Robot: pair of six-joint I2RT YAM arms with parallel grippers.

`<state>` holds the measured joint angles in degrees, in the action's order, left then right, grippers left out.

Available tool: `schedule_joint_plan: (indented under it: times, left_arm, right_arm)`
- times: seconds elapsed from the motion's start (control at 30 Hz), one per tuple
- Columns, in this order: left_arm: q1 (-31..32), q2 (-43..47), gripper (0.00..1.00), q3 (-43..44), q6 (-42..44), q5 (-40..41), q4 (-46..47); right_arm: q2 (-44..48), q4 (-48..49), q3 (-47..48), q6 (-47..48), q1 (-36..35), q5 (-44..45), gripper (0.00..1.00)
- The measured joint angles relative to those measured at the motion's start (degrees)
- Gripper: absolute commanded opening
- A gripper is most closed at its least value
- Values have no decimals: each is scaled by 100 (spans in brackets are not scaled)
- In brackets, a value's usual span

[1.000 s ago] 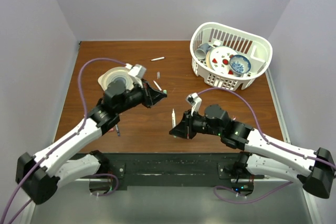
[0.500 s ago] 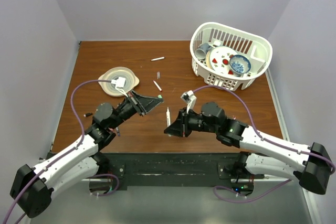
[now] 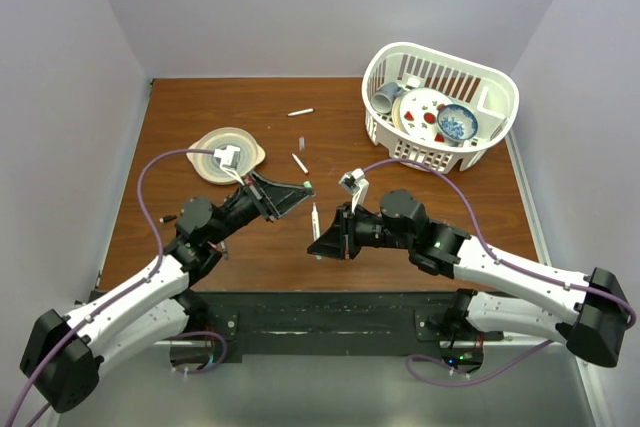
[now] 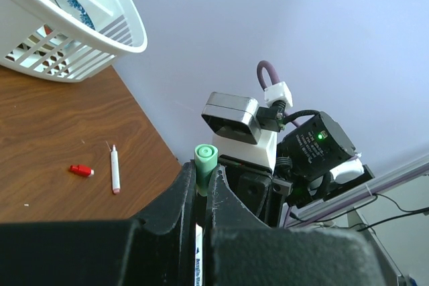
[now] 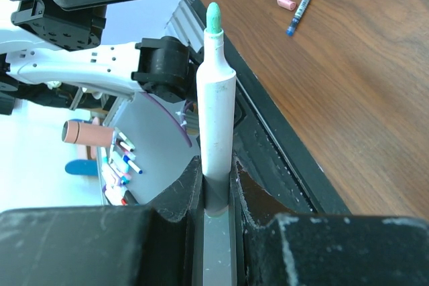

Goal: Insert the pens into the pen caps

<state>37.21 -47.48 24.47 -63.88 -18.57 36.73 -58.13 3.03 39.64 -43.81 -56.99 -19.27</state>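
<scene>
while my left gripper [image 4: 203, 195] is clamped on the green cap [image 4: 205, 157] above the middle of the table [image 3: 250, 97], i see my right gripper [image 5: 216, 195] pinching the white pen [image 5: 215, 112] just near-right of it, its green tip clear of the cap.

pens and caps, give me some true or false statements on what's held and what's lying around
1. The left gripper is shut on a green cap. True.
2. The right gripper holds a dark blue pen. False: it holds a white pen with a green tip.
3. The white pen is seated in the green cap. False: its tip is bare and the cap's mouth is empty.
4. A red cap lies on the table beside a loose pen. True.
5. The basket is empty. False: it holds a plate and a bowl.
</scene>
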Motion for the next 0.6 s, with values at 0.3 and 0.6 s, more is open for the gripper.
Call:
schedule_joint_plan:
  times: [0.3, 0.6]
  left_arm:
    - [0, -168, 0, -118, -11, -179, 192]
    - [11, 57, 0, -304, 13, -546, 264]
  right_arm:
    - [4, 2, 0, -13, 0, 0, 0]
    - [151, -37, 0, -11, -15, -4, 0]
